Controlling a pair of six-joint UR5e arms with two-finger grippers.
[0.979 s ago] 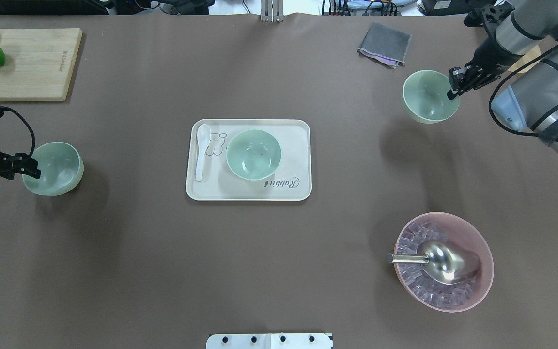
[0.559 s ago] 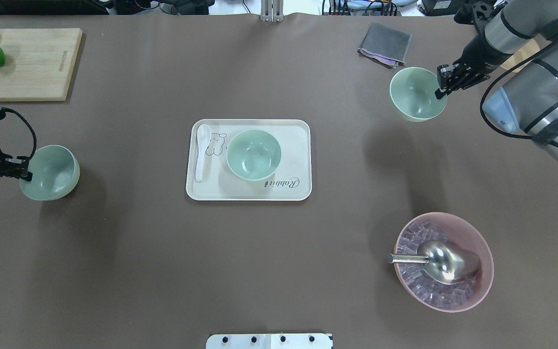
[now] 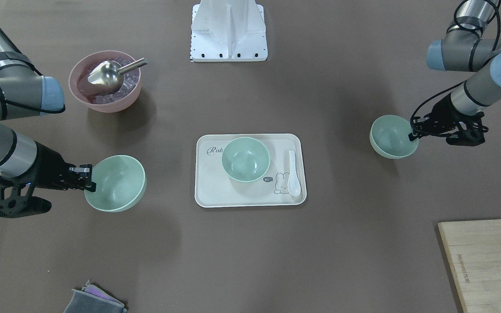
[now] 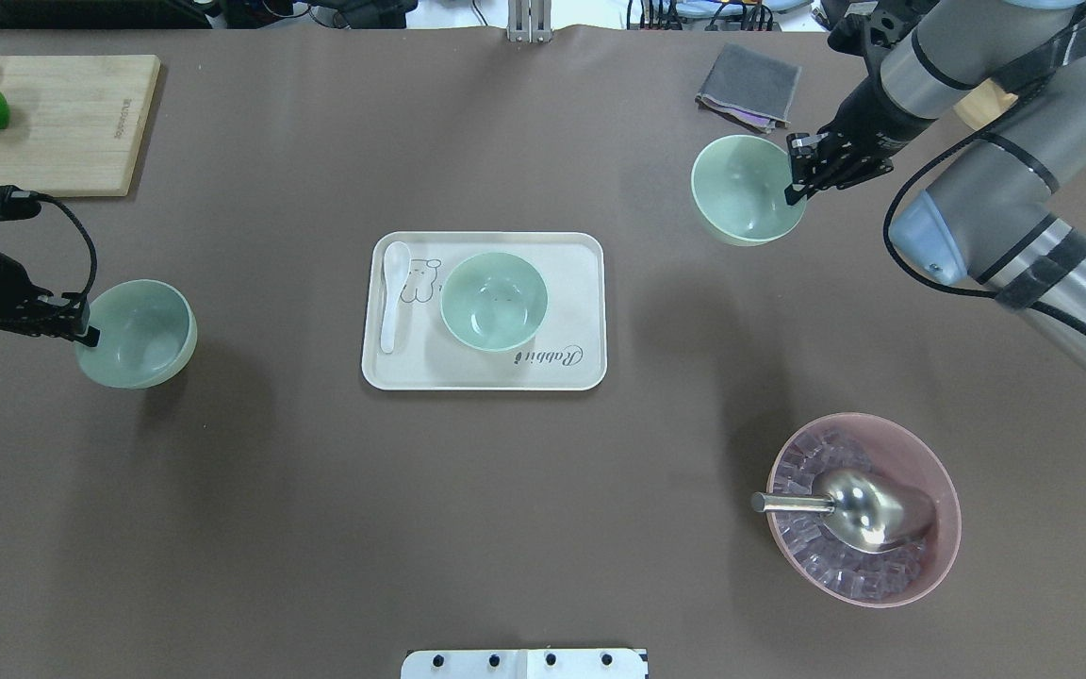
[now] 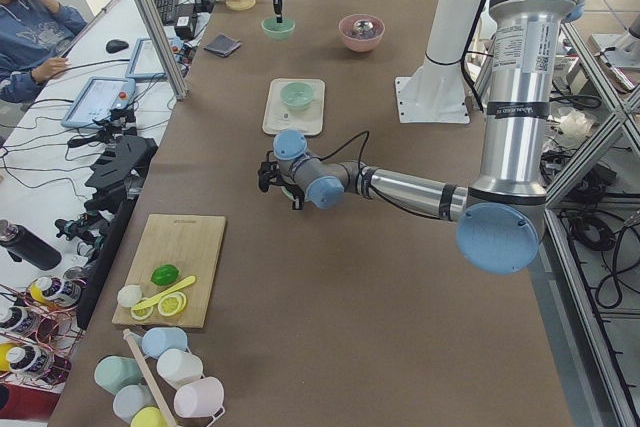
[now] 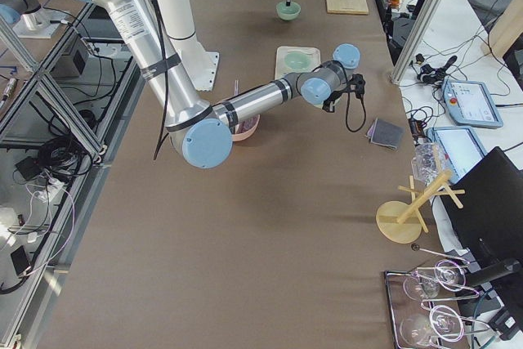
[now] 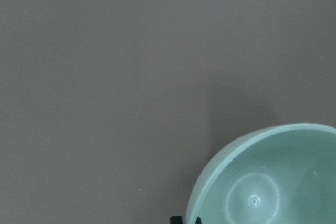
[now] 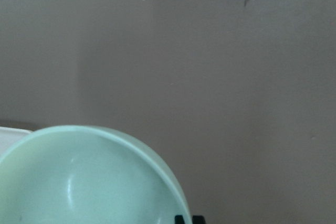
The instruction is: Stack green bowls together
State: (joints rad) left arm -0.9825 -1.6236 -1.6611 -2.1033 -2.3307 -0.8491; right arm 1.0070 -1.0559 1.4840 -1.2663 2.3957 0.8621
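Three small, round, pale mint-green plastic bowls are in view, and none is nested yet. The middle green bowl (image 4: 493,301) sits upright on a cream rectangular plastic tray (image 4: 486,372) at the table's centre, beside a white ceramic spoon (image 4: 394,294).

The left gripper (image 4: 83,331) is pinched on the outer rim of the left green bowl (image 4: 138,335), well apart from the tray on the robot's left. The right gripper (image 4: 796,181) is clamped on the rim of the right green bowl (image 4: 746,191), beyond the tray's far right corner (its shadow falls well clear of it, so it looks lifted).

Judging from this, both outer bowls are gripped but no stacking is done. Each has yet to be brought over and lowered into the middle green bowl.

A large pink plastic bowl (image 4: 948,471) with a metal scoop (image 4: 868,509) sits off to the right.
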